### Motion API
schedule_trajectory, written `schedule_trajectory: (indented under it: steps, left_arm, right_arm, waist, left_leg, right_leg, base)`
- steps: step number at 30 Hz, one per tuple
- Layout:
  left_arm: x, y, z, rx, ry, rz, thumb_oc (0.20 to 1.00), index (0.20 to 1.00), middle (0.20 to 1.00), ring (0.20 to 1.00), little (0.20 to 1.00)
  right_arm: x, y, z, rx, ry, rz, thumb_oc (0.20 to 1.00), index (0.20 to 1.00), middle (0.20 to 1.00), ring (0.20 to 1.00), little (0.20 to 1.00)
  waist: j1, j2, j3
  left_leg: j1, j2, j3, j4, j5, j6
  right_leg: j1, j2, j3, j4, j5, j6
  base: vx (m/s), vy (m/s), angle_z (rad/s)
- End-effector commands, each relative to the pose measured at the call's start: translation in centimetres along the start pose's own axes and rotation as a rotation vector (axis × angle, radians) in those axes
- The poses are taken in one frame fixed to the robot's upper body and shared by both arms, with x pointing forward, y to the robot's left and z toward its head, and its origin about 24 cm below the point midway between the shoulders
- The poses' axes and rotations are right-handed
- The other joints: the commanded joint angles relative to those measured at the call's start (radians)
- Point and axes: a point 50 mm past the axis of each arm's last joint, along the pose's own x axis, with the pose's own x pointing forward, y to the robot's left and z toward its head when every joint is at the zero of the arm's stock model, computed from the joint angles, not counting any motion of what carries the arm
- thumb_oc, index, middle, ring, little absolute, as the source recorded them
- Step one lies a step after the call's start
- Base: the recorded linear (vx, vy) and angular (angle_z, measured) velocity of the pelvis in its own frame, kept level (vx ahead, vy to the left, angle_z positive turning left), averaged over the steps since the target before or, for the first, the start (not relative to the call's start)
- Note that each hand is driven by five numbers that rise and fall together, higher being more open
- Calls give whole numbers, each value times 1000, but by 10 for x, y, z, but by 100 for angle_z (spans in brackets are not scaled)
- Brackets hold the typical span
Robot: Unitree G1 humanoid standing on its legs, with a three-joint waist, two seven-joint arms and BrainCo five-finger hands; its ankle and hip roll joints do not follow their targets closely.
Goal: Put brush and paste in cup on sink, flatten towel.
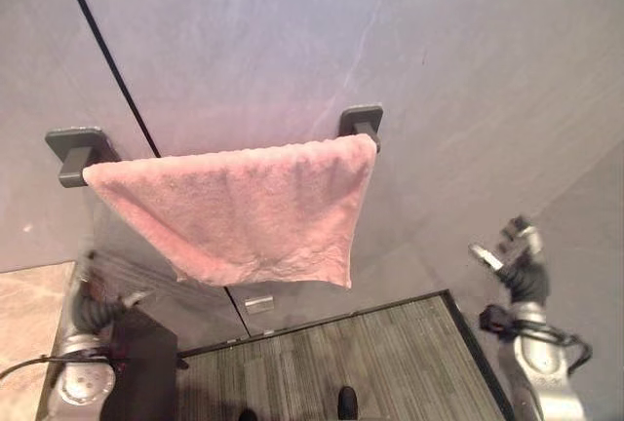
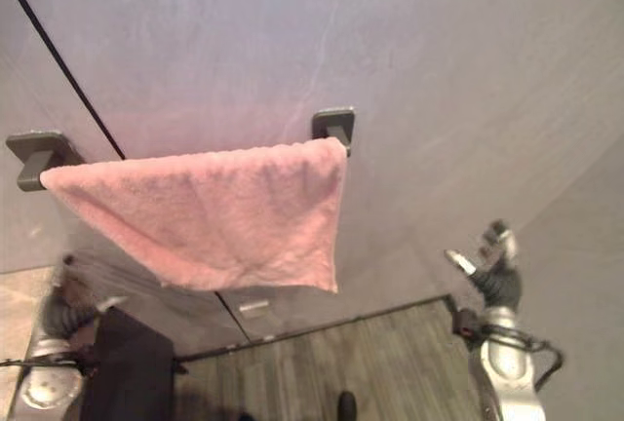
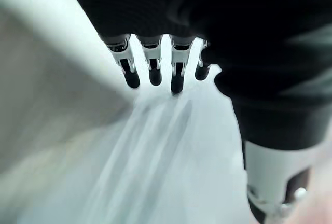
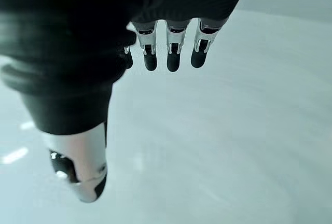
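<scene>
Pink towel (image 1: 244, 211) hangs bunched and slanted on the rail in the middle of the frame (both hands hold nothing, fingers loose), so flattening looks like the step now, and next the right hand (image 1: 514, 250) at lower right must reach up to it, while the left hand (image 3: 155, 63) moves too.

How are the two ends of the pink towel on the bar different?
The pink towel hangs unevenly on the bar. Its end by the right bracket drops long and straight; its end by the left bracket is short and slants inward. Both ends rest on the bar, untouched by either hand.
</scene>
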Motion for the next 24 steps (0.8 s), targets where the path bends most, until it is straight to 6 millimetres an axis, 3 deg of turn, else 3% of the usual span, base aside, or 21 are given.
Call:
schedule_trajectory:
  steps: [1, 2, 3, 4, 5, 6, 7, 12, 13, 19, 24]
  left_arm:
    - [27, 39, 33, 199, -280, 274, 1000, 1000, 1000, 1000, 1000]
    - [33, 54, 52, 264, -384, 402, 1000, 1000, 1000, 1000, 1000]
    - [33, 54, 52, 268, -384, 406, 1000, 1000, 1000, 1000, 1000]
    - [37, 55, 68, 283, -468, 418, 1000, 1000, 1000, 1000, 1000]
    - [36, 55, 68, 285, -467, 421, 1000, 1000, 1000, 1000, 1000]
    - [40, 58, 86, 330, -571, 410, 1000, 1000, 1000, 1000, 1000]
    - [40, 58, 86, 332, -570, 410, 1000, 1000, 1000, 1000, 1000]
    - [37, 49, 136, 385, -873, 251, 1000, 1000, 1000, 1000, 1000]
    - [33, 44, 155, 423, -1010, 182, 1000, 1000, 1000, 1000, 1000]
    - [32, 31, 164, 469, -1102, 82, 1000, 1000, 1000, 1000, 1000]
    - [31, 24, 166, 560, -1153, -13, 1000, 1000, 1000, 1000, 1000]
  right_arm:
    - [15, 10, 55, -218, -423, -61, 1000, 1000, 1000, 1000, 1000]
    - [20, 22, 78, -207, -555, -38, 1000, 1000, 1000, 1000, 1000]
    - [20, 23, 78, -207, -557, -39, 1000, 1000, 1000, 1000, 1000]
    - [21, 35, 93, -253, -660, 20, 1000, 1000, 1000, 1000, 1000]
    - [22, 36, 93, -255, -663, 19, 1000, 1000, 1000, 1000, 1000]
    - [24, 46, 100, -274, -717, 71, 1000, 1000, 1000, 1000, 1000]
    - [24, 47, 100, -274, -718, 70, 1000, 1000, 1000, 1000, 1000]
    - [25, 65, 110, -386, -818, 243, 1000, 1000, 1000, 1000, 1000]
    - [21, 72, 115, -392, -867, 304, 1000, 1000, 1000, 1000, 1000]
    - [23, 87, 121, -434, -941, 380, 1000, 1000, 1000, 1000, 1000]
    - [20, 90, 111, -504, -931, 451, 1000, 1000, 1000, 1000, 1000]
  waist:
    - [24, -29, -17]
    - [33, -31, -23]
    - [31, -31, -22]
    - [41, -32, -28]
    - [39, -32, -26]
    - [48, -31, -28]
    - [47, -32, -27]
    - [40, -30, -27]
    - [33, -27, -25]
    - [27, -24, -20]
    - [16, -20, -15]
  left_leg:
    - [-43, 33, -63, 10, 28, -37]
    - [-43, 32, -65, 10, 28, -38]
    - [-43, 32, -65, 10, 27, -38]
    - [-44, 31, -67, 10, 28, -38]
    - [-44, 31, -66, 10, 27, -38]
    - [-45, 31, -69, 10, 28, -38]
    - [-45, 31, -69, 10, 28, -38]
    - [-46, 29, -73, 10, 29, -39]
    - [-46, 28, -74, 10, 29, -40]
    - [-46, 29, -67, 10, 32, -40]
    - [-44, 30, -59, 10, 31, -39]
  right_leg:
    - [27, -145, -27, 8, 50, 132]
    - [27, -147, -27, 8, 50, 134]
    - [27, -147, -27, 8, 50, 134]
    - [28, -149, -28, 8, 49, 134]
    - [27, -149, -27, 8, 49, 134]
    - [29, -150, -29, 8, 49, 134]
    - [29, -150, -30, 8, 49, 134]
    - [35, -152, -36, 8, 50, 134]
    - [34, -152, -36, 8, 51, 134]
    - [27, -153, -30, 8, 55, 137]
    - [20, -152, -19, 8, 58, 139]
  base:
    - [21, 3, 3]
    - [-2, -3, 3]
    - [-9, -4, 4]
    - [-4, -1, 4]
    - [-19, -6, 7]
    - [-13, -5, 6]
    - [-17, -5, 6]
    - [-12, -3, 9]
    - [0, 0, 0]
    - [-6, 6, -2]
    - [-5, 6, -3]
